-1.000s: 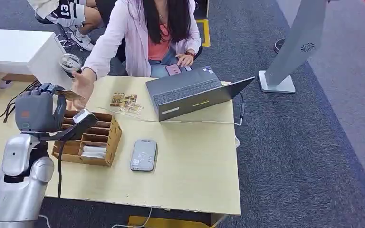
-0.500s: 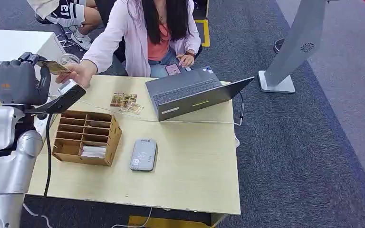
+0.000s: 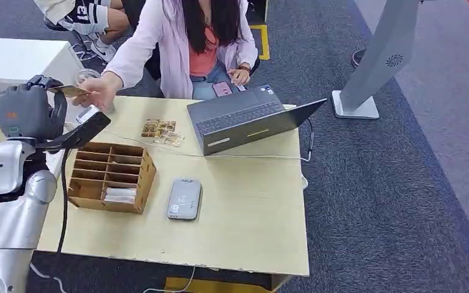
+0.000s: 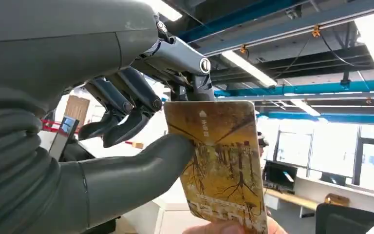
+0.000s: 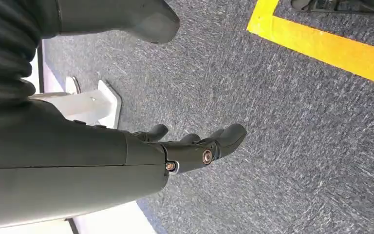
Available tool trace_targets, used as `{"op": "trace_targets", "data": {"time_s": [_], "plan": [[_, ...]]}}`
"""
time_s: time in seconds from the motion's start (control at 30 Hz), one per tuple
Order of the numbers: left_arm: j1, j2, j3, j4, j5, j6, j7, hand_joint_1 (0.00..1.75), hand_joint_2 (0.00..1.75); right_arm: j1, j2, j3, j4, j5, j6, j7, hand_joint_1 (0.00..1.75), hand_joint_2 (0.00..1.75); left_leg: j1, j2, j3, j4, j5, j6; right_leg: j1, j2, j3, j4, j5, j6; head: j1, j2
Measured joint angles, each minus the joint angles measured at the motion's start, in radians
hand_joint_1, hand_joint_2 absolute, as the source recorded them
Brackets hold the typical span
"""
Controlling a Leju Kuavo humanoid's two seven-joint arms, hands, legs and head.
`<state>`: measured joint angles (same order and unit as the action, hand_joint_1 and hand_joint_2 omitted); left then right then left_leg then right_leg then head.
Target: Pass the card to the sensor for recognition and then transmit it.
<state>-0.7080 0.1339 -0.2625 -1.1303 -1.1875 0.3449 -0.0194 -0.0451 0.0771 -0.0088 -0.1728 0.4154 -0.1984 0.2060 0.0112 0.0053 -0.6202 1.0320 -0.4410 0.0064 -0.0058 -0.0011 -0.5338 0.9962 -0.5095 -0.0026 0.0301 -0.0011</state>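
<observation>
Above the pale wooden worktop (image 3: 244, 201), the left hand (image 3: 27, 113) is pinching a yellow-brown patterned card (image 4: 216, 161); a person's hand (image 3: 98, 93) is touching it.

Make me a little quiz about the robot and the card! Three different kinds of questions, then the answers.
1. True or false: the card lies flat on the card reader.
2. Which hand holds the card: A) left hand, B) right hand?
3. Fill in: beside the card reader stands a wooden ____.

Key: 1 false, the robot's left hand holds it up and a person's fingers touch its far edge. 2 A. 3 organizer box.
</observation>
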Motion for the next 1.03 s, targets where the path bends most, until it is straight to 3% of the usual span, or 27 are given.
{"op": "trace_targets", "data": {"time_s": [0.33, 0.43, 0.7, 0.73, 0.8, 0.9, 0.97, 1.03], "plan": [[0.013, 0.0, 0.0, 0.001, 0.015, 0.009, 0.017, 0.0, 1.75, 0.0, 0.0, -0.001, 0.0, 0.006, 0.0, -0.002, 0.0, 1.75, 0.0, 0.0, 0.0, 0.0, 0.0, 0.0, 0.0, 0.0, 0.0, 0.0, 0.0, 0.0, 0.0, 0.0], [0.035, 0.001, 0.0, -0.007, 0.056, 0.038, -0.019, 0.0, 1.75, 0.0, 0.0, -0.002, 0.0, 0.004, -0.001, -0.002, 0.0, 1.75, 0.0, 0.0, 0.0, 0.0, 0.0, 0.0, 0.0, 0.0, 0.001, 0.0, 0.0, 0.0, 0.0, 0.0], [0.295, 0.019, 0.032, -0.255, 0.19, 0.147, -0.12, 0.0, 1.75, 0.005, 0.0, -0.026, 0.0, -0.008, -0.019, 0.006, 0.0, 1.75, 0.0, 0.0, -0.001, 0.0, -0.001, 0.0, 0.0, 0.0, 0.0, 0.0, -0.002, 0.001, -0.001, 0.0], [0.317, 0.022, 0.035, -0.276, 0.192, 0.148, -0.127, 0.0, 1.75, 0.005, 0.0, -0.028, 0.0, -0.008, -0.02, 0.006, 0.0, 0.0, 0.0, -0.001, -0.001, 0.0, -0.001, 0.0, 0.0, -0.001, 0.0, 0.0, -0.002, 0.001, 0.0, 0.0], [0.352, 0.025, 0.043, -0.314, 0.213, 0.153, -0.139, 0.0, 1.75, 0.005, 0.0, -0.033, 0.0, -0.009, -0.022, 0.006, 0.0, 0.0, 0.0, -0.001, -0.001, -0.001, -0.001, 0.0, 0.0, -0.001, 0.0, 0.0, -0.002, 0.0, -0.001, 0.0], [0.456, 0.03, 0.066, -0.411, 0.304, 0.201, -0.22, 0.0, 1.75, 0.006, 0.0, -0.043, 0.0, -0.022, -0.03, 0.006, 0.0, 0.0, 0.0, 0.002, 0.0, -0.001, -0.002, 0.0, 0.0, 0.002, 0.001, 0.0, -0.002, 0.0, 0.0, 0.0], [0.579, 0.029, 0.092, -0.513, 0.42, 0.252, -0.33, 0.0, 1.75, 0.01, 0.0, -0.058, 0.0, -0.034, -0.039, 0.009, 0.0, 0.0, -0.001, 0.005, 0.001, -0.001, -0.003, -0.001, 0.0, 0.006, 0.0, 0.0, -0.002, 0.0, -0.002, 0.0], [0.726, 0.018, 0.123, -0.629, 0.539, 0.319, -0.487, 0.0, 1.75, 0.016, 0.0, -0.07, 0.0, -0.04, -0.042, 0.011, 0.0, 0.0, 0.0, 0.006, 0.001, -0.001, -0.006, -0.001, 0.0, 0.007, -0.001, -0.001, -0.004, 0.001, -0.002, 0.0]]}}
